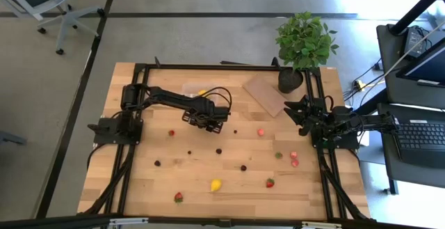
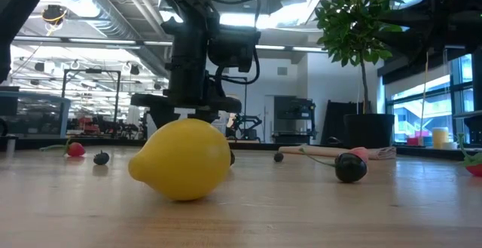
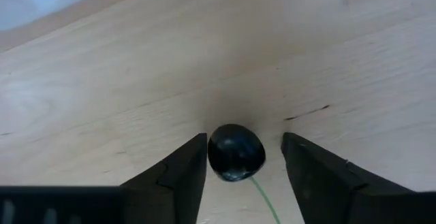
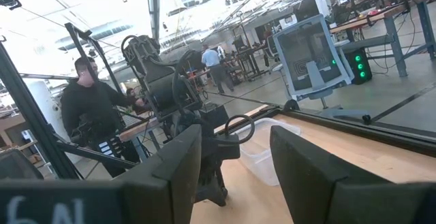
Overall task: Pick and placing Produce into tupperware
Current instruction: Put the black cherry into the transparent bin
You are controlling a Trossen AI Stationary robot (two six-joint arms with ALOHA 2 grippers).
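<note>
My left gripper (image 3: pixel 238 173) points down at the wooden table (image 1: pixel 139 180) with its fingers open around a dark berry (image 3: pixel 236 152) that rests on the wood and has a thin green stalk. In the high view the gripper (image 1: pixel 211 123) hides this berry. The clear tupperware (image 1: pixel 195 88) sits just beyond it with a yellow piece (image 1: pixel 202 92) inside. More produce lies scattered: a lemon (image 1: pixel 216 184), strawberries (image 1: pixel 261 132) and dark berries (image 1: pixel 218 150). My right gripper (image 4: pixel 231 163) waits open at the table's right edge (image 1: pixel 297 111), holding nothing. My left gripper comes at the dark berry from above, one finger on each side of it. One finger (image 3: pixel 187 169) stands right against the berry's side (image 3: pixel 212 154); I cannot tell whether it touches. A gap shows between the berry and the other finger (image 3: pixel 306 173).
A flat brown board (image 1: pixel 265 94) and a potted plant (image 1: pixel 304 44) stand at the back right. A green piece (image 1: pixel 279 155) and two pink-red pieces (image 1: pixel 294 159) lie near the right arm. A person (image 4: pixel 92 115) is beyond the table's left side.
</note>
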